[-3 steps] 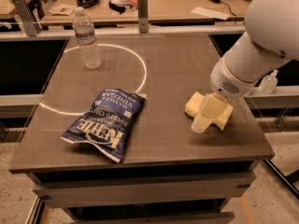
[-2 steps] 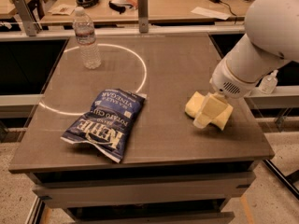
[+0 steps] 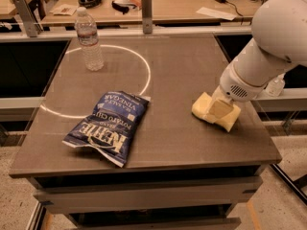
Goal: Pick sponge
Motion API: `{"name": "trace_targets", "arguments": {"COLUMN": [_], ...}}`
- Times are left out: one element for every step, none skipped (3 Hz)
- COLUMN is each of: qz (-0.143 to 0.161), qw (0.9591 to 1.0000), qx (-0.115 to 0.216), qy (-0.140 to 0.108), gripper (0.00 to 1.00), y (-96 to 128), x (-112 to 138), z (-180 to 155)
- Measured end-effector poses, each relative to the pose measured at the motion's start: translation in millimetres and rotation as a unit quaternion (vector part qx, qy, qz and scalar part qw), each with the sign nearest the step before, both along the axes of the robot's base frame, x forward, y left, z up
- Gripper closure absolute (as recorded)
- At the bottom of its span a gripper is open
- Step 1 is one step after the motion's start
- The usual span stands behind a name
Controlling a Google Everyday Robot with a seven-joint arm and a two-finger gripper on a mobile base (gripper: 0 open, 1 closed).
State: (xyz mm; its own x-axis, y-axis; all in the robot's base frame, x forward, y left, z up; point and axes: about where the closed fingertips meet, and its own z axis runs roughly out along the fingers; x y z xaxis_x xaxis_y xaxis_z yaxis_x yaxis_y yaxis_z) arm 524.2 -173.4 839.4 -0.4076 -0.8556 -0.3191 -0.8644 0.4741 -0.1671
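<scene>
The sponge (image 3: 200, 106) is a pale yellow foam block lying on the right side of the dark table (image 3: 182, 66). My gripper (image 3: 222, 114) hangs from the white arm (image 3: 268, 47) and is down on the sponge's middle, touching or covering it. Both ends of the sponge show clearly; the middle of its top is hidden behind the gripper. The sponge rests on the table surface.
A blue chip bag (image 3: 108, 126) lies at the front left of the table. A clear water bottle (image 3: 89, 38) stands at the back left, just inside a white circle line (image 3: 144, 66). The table's right edge is close to the sponge. A cluttered desk (image 3: 182, 1) stands behind.
The gripper has settled lower and slightly to the right over the sponge. The sponge, bag and bottle have not moved.
</scene>
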Motion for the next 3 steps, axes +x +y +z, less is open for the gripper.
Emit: {"name": "trace_targets", "arguments": {"qz": [-0.003, 0.005, 0.034], "qw": [0.9999, 0.999, 0.9915], "qx": [0.011, 0.041, 0.11], "qy": [-0.003, -0.019, -0.06], "gripper": [0.95, 1.0, 1.0], "y": [-1.6, 1.8, 6.8], "x": [1.6, 3.4, 11.4], "z": [4.7, 26.6, 60.3]}}
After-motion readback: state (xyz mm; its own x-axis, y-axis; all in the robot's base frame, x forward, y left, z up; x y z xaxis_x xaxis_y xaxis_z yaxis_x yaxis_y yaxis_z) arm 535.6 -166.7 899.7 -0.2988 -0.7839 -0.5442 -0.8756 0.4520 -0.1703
